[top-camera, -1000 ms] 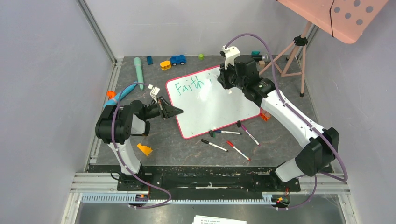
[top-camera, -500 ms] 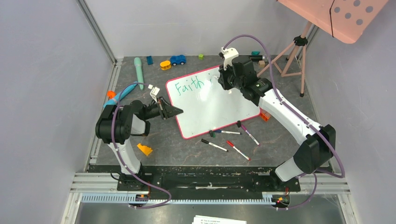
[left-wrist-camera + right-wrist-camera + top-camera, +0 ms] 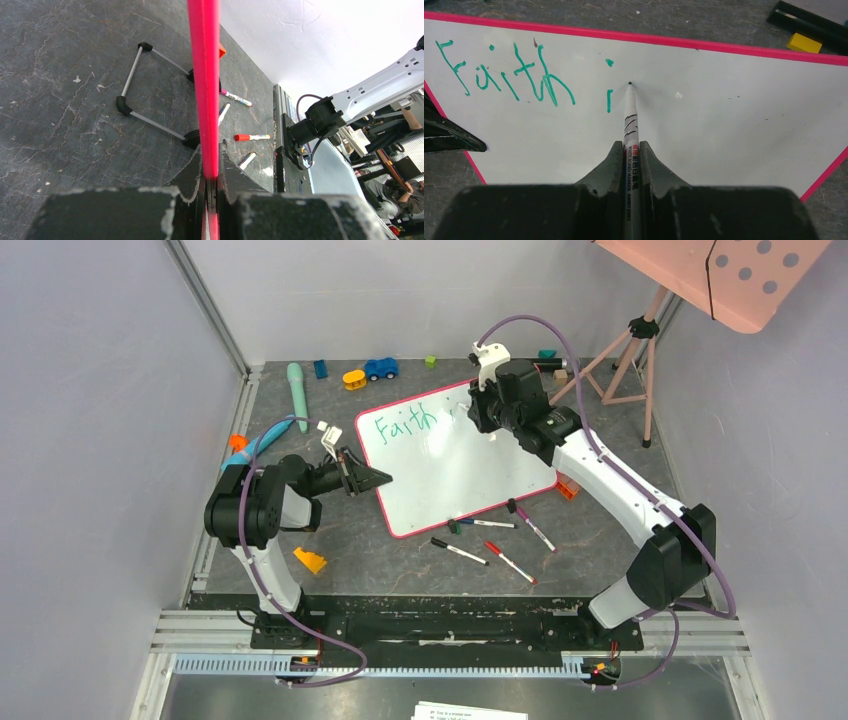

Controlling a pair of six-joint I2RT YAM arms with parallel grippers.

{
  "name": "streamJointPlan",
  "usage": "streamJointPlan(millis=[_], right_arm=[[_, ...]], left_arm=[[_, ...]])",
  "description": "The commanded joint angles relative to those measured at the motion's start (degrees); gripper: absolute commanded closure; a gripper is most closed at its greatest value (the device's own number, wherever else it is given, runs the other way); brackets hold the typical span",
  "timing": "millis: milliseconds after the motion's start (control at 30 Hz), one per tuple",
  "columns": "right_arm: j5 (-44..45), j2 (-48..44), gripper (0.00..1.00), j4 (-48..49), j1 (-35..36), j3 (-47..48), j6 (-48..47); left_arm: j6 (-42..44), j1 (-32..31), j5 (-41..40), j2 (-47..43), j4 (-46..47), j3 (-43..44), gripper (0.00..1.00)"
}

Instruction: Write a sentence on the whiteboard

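Writing the second word: right hand (image 3: pixel 630 150) pinches the marker (image 3: pixel 630 117), tip beside the "i" (image 3: pixel 609 100); left hand (image 3: pixel 211 172) pinches the board (image 3: pixel 455 465) rim; next stroke likely needs light tip contact.

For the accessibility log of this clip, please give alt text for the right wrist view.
The right gripper clamps a marker, its tip at the whiteboard just right of a green letter i. Green handwriting reading Faith sits further left on the pink-rimmed board.
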Motion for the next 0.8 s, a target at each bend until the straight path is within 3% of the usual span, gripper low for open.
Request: streamJointPlan(millis=[0,467,767], right_arm=[[0.7,0.2,1.00,0.6,-0.2,0.0,-0.7],[0.5,-3.3,1.00,1.4,-0.2,-7.1,0.7],[0.4,-1.4,1.00,1.2,-0.2,-3.3,0.1]], left_arm=[[5.7,-1.1,4.8,0.1,3.6,-0.3,0.98],[5.8,-1.1,4.9,0.1,3.6,-0.4,0.98],[5.8,-1.1,4.9,0.0,3.6,-0.5,0.98]])
